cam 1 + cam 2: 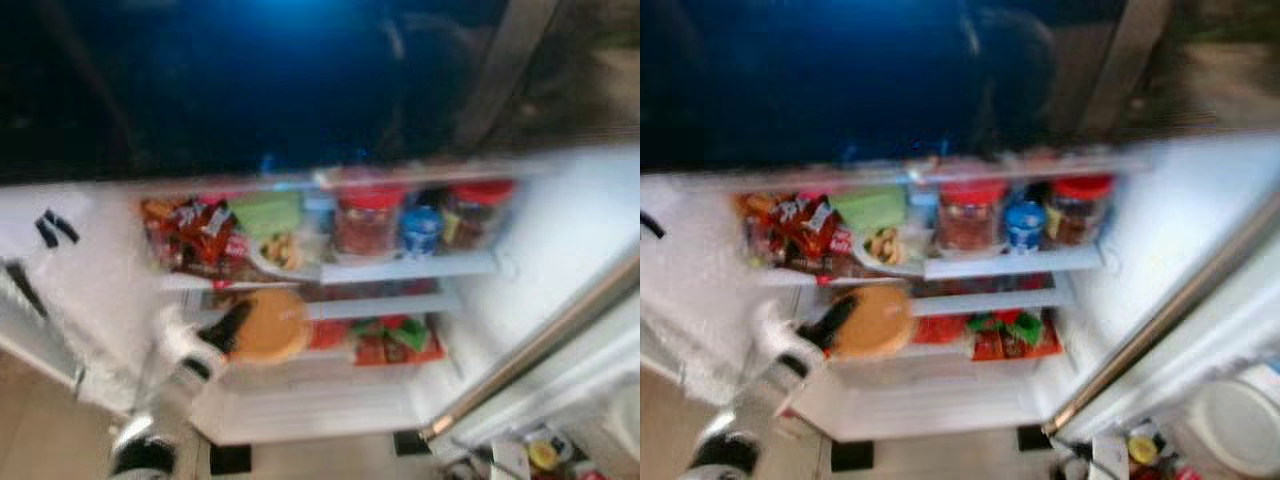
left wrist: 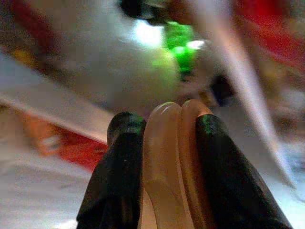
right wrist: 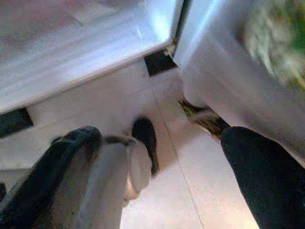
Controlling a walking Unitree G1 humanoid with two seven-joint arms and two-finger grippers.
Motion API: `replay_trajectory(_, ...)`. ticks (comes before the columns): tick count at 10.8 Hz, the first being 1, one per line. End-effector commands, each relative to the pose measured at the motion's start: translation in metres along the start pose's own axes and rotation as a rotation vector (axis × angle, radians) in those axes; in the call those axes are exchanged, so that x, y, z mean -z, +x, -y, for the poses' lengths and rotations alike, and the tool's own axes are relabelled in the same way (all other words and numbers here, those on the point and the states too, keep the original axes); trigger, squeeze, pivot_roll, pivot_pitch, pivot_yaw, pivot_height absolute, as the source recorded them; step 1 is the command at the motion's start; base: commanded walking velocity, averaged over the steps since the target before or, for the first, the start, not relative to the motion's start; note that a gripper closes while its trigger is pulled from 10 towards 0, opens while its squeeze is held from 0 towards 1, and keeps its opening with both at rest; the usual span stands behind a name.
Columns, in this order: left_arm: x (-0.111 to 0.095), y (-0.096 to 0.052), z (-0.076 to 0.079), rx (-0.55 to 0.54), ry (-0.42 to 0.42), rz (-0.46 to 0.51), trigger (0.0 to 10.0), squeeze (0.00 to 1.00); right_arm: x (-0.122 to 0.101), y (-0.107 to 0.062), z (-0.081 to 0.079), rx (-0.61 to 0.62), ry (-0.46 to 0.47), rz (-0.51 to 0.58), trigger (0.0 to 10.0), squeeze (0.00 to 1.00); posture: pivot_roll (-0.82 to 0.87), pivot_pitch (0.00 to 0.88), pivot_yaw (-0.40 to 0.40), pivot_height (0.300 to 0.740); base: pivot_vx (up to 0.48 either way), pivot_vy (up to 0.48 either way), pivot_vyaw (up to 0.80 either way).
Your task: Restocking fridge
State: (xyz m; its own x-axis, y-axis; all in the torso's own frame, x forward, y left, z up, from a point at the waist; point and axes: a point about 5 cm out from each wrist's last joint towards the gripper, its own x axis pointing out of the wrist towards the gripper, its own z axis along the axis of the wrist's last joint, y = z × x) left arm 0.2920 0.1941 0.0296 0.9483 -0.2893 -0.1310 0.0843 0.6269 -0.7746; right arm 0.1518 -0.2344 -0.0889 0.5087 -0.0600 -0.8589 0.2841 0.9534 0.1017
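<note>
We're mid-stocking: left claw [image 1: 243, 328] pinches tan tub [image 1: 272, 325] tight, nxt slide onto fridge shelf [image 1: 385, 303]; right claw [image 3: 157, 171] open, empty.

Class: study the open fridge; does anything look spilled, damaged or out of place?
Nothing stands out. Jars and packets sit on the shelves, while the left gripper holds a round tan lidded tub at the fridge front; blur hides finer detail.
</note>
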Motion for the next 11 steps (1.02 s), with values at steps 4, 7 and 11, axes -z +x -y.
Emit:
replay_trajectory(4, 0.0088, 0.0082, 0.0104, 0.086, -0.028, -0.05, 10.0, 0.0, -0.0089, -0.0011, 0.0068, 0.022, 0.003, 0.049, 10.0, 0.0, 0.01, 0.092, 0.004, 0.74, 0.0, 0.0, 0.0)
replay_trajectory(7, 0.01, 0.0087, 0.0104, 0.093, 0.033, -0.073, 10.0, 0.0, -0.0098, -0.0011, 0.0068, 0.018, -0.002, 0.054, 10.0, 0.0, 0.02, 0.097, -0.002, 0.74, 0.0, 0.0, 0.0)
replay_trajectory(11, 0.0145, 0.0134, 0.0139, 0.107, 0.063, -0.094, 10.0, 0.0, -0.0117, -0.0012, 0.0075, 0.021, -0.007, 0.061, 10.0, 0.0, 0.0, 0.099, 0.004, 0.74, 0.0, 0.0, 0.0)
